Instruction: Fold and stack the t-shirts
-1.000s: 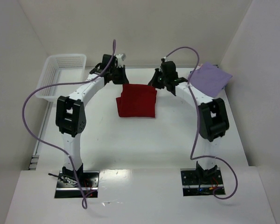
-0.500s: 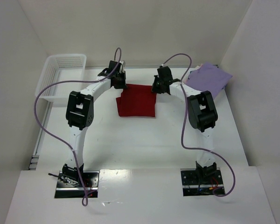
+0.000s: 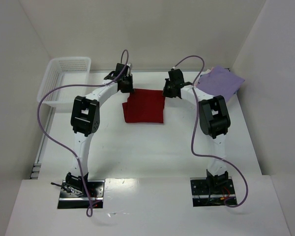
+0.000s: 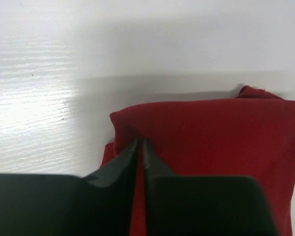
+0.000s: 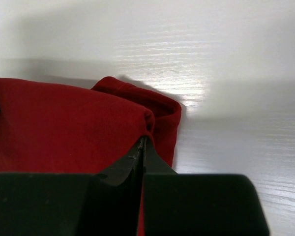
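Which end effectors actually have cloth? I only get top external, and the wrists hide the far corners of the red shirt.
Observer: In the left wrist view, the left end effector has its fingers almost together. The dark red t-shirt puckers at the tips, just inside its far-left corner.
Operator: And the right one?
Observer: In the right wrist view, the right end effector is shut and empty, above the upper layer at the far-right corner.
Operator: Is the edge clean there?
Observer: No. A second fold of the shirt sticks out past the edge, toward the table.
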`<state>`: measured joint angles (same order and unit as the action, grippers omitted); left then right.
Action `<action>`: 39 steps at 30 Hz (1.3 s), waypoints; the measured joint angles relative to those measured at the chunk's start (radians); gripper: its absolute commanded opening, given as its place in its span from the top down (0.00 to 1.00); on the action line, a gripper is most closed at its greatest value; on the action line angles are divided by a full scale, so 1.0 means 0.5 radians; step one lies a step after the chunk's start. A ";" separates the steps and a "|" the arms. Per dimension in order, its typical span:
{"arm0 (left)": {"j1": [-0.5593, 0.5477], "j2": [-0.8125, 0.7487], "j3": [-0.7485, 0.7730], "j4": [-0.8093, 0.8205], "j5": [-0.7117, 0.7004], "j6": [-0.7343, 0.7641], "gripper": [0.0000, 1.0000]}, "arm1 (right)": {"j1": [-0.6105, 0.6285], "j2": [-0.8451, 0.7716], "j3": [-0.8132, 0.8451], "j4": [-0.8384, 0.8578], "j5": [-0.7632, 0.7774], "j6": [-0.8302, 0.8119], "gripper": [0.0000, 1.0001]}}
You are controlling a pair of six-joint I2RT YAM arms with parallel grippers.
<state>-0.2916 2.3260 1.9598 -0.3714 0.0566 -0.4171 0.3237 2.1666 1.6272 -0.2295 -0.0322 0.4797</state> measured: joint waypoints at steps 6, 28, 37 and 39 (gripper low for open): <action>0.000 -0.036 -0.005 0.043 -0.037 0.004 0.72 | 0.000 -0.098 0.008 -0.004 -0.005 -0.005 0.98; 0.000 0.075 -0.005 0.096 -0.108 0.044 0.70 | 0.000 0.131 0.121 0.072 -0.160 0.063 0.99; 0.000 0.071 -0.005 0.004 -0.134 0.106 0.60 | 0.000 0.114 0.103 0.022 -0.109 0.035 0.96; 0.000 0.035 -0.014 -0.039 -0.154 0.129 0.45 | -0.008 0.051 0.059 -0.008 -0.082 0.027 0.92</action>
<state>-0.2916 2.3436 1.9530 -0.3908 -0.0204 -0.3527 0.3195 2.1921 1.6566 -0.2337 -0.0731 0.4931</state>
